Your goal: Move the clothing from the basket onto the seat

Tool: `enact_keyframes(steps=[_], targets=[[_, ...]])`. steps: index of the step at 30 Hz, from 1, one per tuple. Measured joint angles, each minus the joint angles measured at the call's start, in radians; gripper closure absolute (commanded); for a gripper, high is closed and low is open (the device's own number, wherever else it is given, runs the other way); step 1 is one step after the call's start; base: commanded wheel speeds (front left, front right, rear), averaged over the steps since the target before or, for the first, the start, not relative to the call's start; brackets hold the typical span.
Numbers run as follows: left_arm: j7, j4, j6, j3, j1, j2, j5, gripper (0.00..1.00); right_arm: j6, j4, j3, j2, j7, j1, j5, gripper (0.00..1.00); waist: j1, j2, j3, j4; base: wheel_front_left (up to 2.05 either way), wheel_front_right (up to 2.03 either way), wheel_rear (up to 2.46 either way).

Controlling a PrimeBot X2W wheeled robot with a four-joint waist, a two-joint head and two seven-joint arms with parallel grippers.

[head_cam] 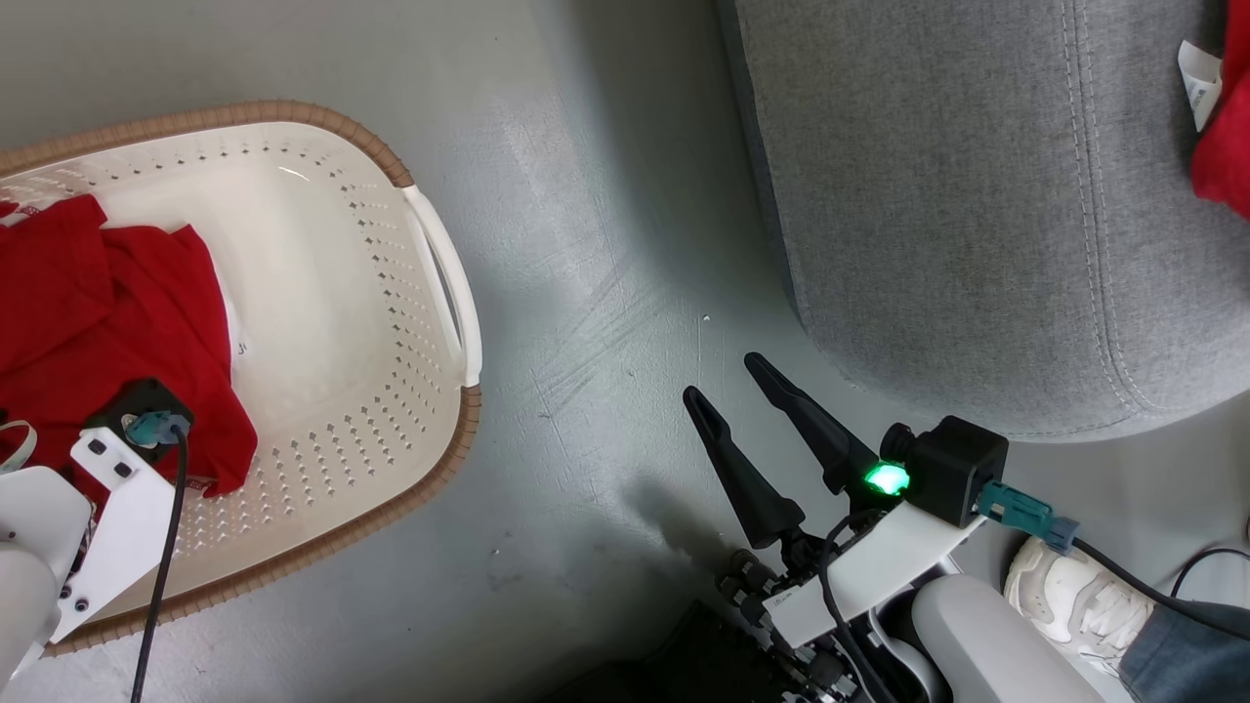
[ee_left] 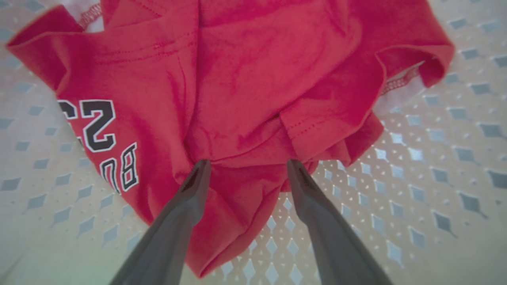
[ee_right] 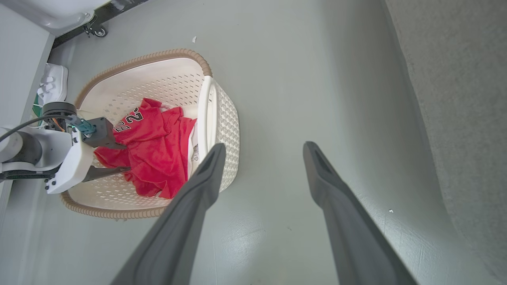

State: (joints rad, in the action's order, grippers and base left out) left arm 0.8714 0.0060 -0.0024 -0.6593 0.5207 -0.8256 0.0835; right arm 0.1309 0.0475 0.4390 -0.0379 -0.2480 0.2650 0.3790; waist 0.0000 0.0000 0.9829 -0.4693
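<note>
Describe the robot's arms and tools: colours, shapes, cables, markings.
Both tools have two long, tapered dark grey fingers: right tool, left tool. Each wrist carries a white bracket with a black boxy camera, a teal plug and a black cable. A green light glows at the right wrist. Forearms are rounded, pale grey.

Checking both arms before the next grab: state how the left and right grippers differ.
The left gripper is down in the basket, tips at the clothing; the right gripper hangs outside it, over floor near the seat. Both are open, holding nothing.
</note>
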Motion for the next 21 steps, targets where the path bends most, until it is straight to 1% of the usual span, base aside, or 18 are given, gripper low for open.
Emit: enact_keyframes(steps=[7,16,18,21], targets=[[-0.002,-0.005,0.018,0.015,0.0,0.001,0.004,0.0,0.0,-0.003,0.0,0.0,0.0,0.0,-0.002,0.0,0.0,0.0,0.011,0.004,0.0,0.0,0.0],[-0.01,-0.004,0.018,0.023,0.0,-0.001,0.013,0.0,0.0,-0.004,-0.003,0.0,0.0,0.001,-0.003,0.0,0.0,0.0,0.024,0.011,0.0,0.0,0.0],[-0.019,-0.004,0.026,0.027,0.001,-0.001,0.013,0.0,0.0,-0.004,-0.004,0.0,0.0,0.001,-0.003,0.0,0.0,0.0,0.029,0.013,0.0,0.0,0.0],[-0.021,-0.005,0.026,0.029,0.001,0.0,0.013,0.0,0.0,-0.004,-0.004,0.0,0.0,0.001,-0.003,0.0,0.0,0.0,0.032,0.014,0.0,0.0,0.0]])
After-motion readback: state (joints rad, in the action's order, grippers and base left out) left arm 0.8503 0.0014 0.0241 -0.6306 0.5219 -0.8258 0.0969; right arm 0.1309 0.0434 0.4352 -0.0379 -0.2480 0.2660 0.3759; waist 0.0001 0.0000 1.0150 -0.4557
